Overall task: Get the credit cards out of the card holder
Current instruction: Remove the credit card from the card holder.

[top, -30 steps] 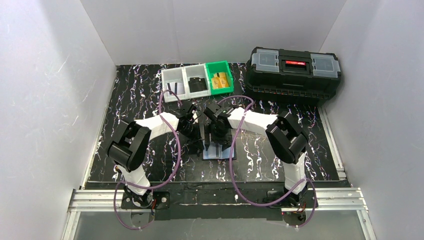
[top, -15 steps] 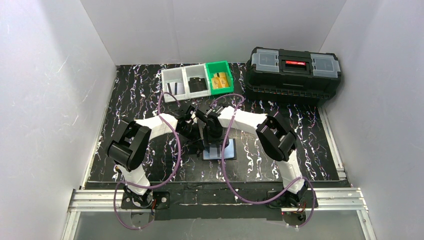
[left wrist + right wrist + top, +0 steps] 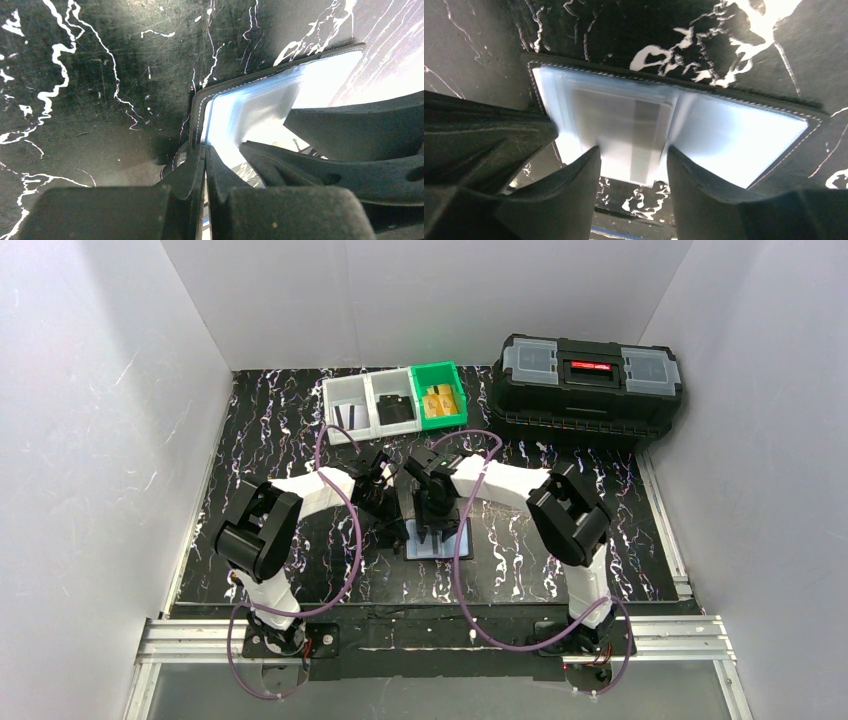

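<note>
**Top view.** Three open rectangular plastic bins are being shown in a row at the far side of the black marbled mat [image 3: 270, 440]: two grey and one green. Gold-orange cards [image 3: 441, 400] are being held in the green bin [image 3: 436, 368]. Black cards are lying in the inner grey bin [image 3: 390, 383]. A pale, dark-striped item, too small to identify, is lying in the outer grey bin [image 3: 343, 385]. One large black plastic toolbox [image 3: 588, 380], lid closed, is standing to the right of the row. The small black bifold card holder [image 3: 455, 545] is lying open on the mat between the two arms, pale pockets upward.

**Left wrist view.** The fingers of the left gripper [image 3: 205, 150] are being held closed together, with the tips at the stitched edge of the card holder.

**Right wrist view.** One whitish-silver plastic card [image 3: 624, 127] is being shown partly out of a glossy clear pocket [image 3: 734, 130]. The two fingers of the right gripper [image 3: 633, 155] are being held apart, one at each side edge of this card. Whether the card is being pinched cannot be told.
</note>
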### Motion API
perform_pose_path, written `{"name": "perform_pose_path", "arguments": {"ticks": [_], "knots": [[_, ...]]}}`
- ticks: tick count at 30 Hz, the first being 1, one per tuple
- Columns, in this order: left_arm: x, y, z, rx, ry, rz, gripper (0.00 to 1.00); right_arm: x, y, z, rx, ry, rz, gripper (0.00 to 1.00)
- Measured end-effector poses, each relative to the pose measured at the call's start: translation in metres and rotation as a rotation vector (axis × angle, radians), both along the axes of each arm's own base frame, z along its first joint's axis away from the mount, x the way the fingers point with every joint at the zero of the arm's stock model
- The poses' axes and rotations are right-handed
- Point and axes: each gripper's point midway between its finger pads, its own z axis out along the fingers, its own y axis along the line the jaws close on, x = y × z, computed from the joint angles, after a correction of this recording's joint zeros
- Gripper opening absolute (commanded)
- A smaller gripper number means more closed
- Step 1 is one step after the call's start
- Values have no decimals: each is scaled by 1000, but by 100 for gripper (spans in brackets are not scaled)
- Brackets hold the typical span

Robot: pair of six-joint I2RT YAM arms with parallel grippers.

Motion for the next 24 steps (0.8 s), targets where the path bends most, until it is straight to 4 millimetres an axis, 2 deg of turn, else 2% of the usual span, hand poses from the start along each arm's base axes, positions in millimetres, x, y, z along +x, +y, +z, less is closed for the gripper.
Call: {"name": "perform_pose_path", "arguments": {"ticks": [10,11,13,15,19,24], "knots": [[-1,1,1,11,-5,-20,0,3,-13,-2,247,67,-43,21],[-1,1,2,14,-4,-25,0,3,-13,-2,268,72,-45,25],[-3,1,4,19,-3,-37,0,3,-13,-1,304,89,-52,47],[-2,0,6,21,-6,-49,0,3,-9,2,341,107,-57,62],[-2,2,7,37,-7,-52,0,5,1,10,356,69,-43,71],[-3,8,3,63,-5,-19,0,7,-1,13,229,-8,-39,73]]}}
